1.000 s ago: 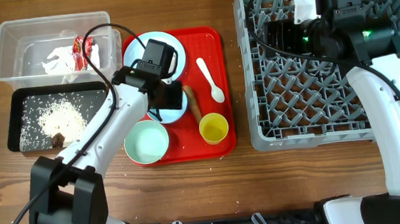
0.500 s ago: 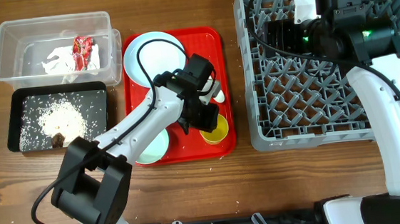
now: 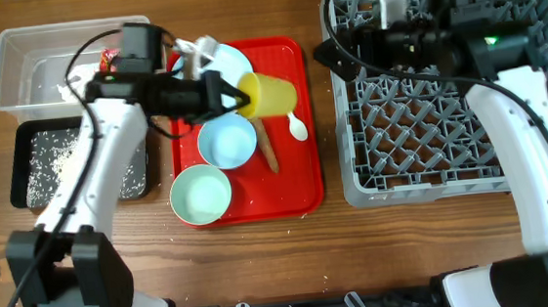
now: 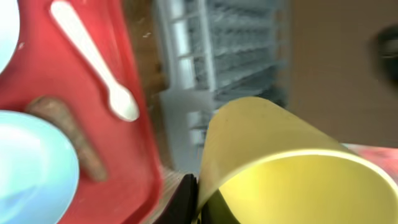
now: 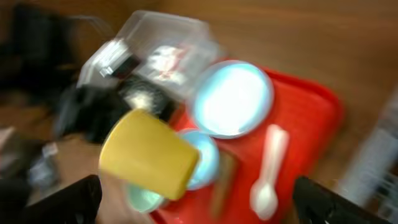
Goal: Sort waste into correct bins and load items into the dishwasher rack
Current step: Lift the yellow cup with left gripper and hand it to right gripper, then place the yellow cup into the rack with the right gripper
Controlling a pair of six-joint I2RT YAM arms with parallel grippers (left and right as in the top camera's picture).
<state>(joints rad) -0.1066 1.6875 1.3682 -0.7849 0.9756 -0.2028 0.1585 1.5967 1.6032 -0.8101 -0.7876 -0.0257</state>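
The small yellow cup [image 3: 271, 93] hangs on its side over the upper part of the flat red serving tray [image 3: 306, 185], its mouth turned toward the left gripper [image 3: 237, 99], which is clamped on the rim; in the left wrist view a dark finger [image 4: 185, 200] presses against the cup's wall at the lip. No marking shows on the cup. Just behind it lies the pale blue plate [image 3: 223, 61], partly covered by the arm. Below the cup on the tray sit a pale blue bowl [image 3: 227, 142] and, nearer the front edge, a pale green bowl [image 3: 200, 196]. The brown stick-shaped piece [image 3: 267, 146] lies beside the blue bowl, and the white plastic spoon [image 3: 296, 125] rests just to its right. Left of the tray, the clear plastic tub [image 3: 11, 47] holds crumpled white paper [image 3: 77, 83] and the red snack wrapper [image 3: 108, 61], whose print is too small to read. In front of it, the black tray [image 3: 18, 164] carries scattered white rice-like crumbs [image 3: 53, 151]. On the right side of the wooden table [image 3: 409, 251] stands the grey dishwasher rack [image 3: 428, 122]. The right gripper [image 3: 328, 55] hangs over its left edge, facing the cup; its own camera shows its fingers [image 5: 68, 200] spread wide, with nothing between them.
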